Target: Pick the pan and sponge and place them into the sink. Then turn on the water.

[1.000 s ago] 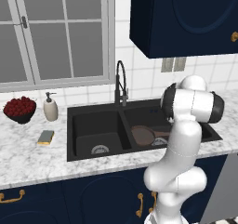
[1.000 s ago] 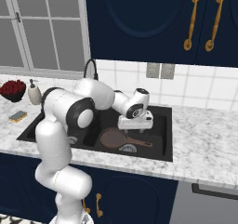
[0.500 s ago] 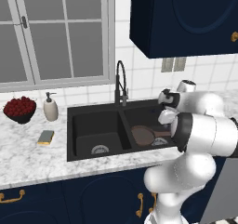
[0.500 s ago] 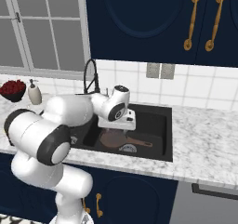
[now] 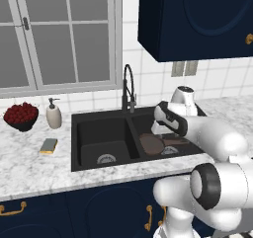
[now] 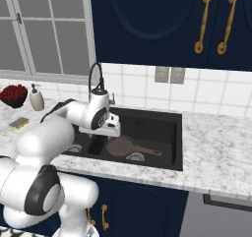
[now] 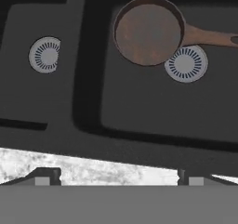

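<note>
With the pan (image 6: 119,145) already lying in the right basin of the black double sink (image 5: 79,121), its wooden handle pointing away from the divider and its rim overlapping the silver drain, the step in hand looks to me like fetching the sponge (image 5: 48,145) — it sits on the marble counter (image 5: 29,168) well to the left of the sink, near the white soap dispenser (image 5: 53,114) and the bowl of red fruit (image 5: 21,115). The gripper (image 6: 97,146) hangs over the sink with its jaws spread wide and nothing between them. To do this well, I'd say the arm should lift clear of the sink wall and the coil-necked faucet (image 5: 128,88) before swinging left, then come down squarely on the sponge's short sides, since a flat, soft block can slip from a skewed pinch. Counting up — one pan, one sponge, one faucet, two basins, two drains, one dispenser, one bowl. No water is running.
</note>
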Robot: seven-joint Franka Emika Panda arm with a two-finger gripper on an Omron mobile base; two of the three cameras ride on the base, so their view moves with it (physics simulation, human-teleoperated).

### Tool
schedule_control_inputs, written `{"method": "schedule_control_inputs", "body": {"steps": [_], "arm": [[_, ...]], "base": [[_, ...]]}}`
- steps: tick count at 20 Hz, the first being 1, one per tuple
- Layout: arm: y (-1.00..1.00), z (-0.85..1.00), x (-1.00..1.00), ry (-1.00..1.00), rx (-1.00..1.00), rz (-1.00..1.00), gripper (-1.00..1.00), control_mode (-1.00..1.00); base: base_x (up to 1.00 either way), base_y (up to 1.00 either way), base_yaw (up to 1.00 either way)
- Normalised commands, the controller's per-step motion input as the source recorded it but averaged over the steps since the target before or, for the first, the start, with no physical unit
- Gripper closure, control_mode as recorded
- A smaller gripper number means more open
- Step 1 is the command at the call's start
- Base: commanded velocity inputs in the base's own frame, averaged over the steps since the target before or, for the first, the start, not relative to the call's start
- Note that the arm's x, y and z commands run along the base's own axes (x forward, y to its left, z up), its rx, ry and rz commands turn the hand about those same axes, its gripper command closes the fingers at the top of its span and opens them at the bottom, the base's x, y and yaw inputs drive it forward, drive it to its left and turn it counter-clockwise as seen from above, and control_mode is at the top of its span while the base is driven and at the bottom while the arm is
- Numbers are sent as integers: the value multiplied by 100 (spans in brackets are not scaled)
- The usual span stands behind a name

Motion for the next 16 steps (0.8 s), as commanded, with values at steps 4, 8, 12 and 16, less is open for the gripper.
{"method": "schedule_control_inputs", "body": {"steps": [4, 8, 12, 16], "arm": [[81, 10, -11, 0, 0, -5, -100, -100], [79, 6, -4, 0, 0, -4, -100, -100], [82, 2, 0, 1, 0, -1, -100, -100], [80, 11, 2, 7, 0, 0, -100, -100]], "base": [[0, 0, 0], [0, 0, 0], [0, 0, 0], [0, 0, 0]]}}
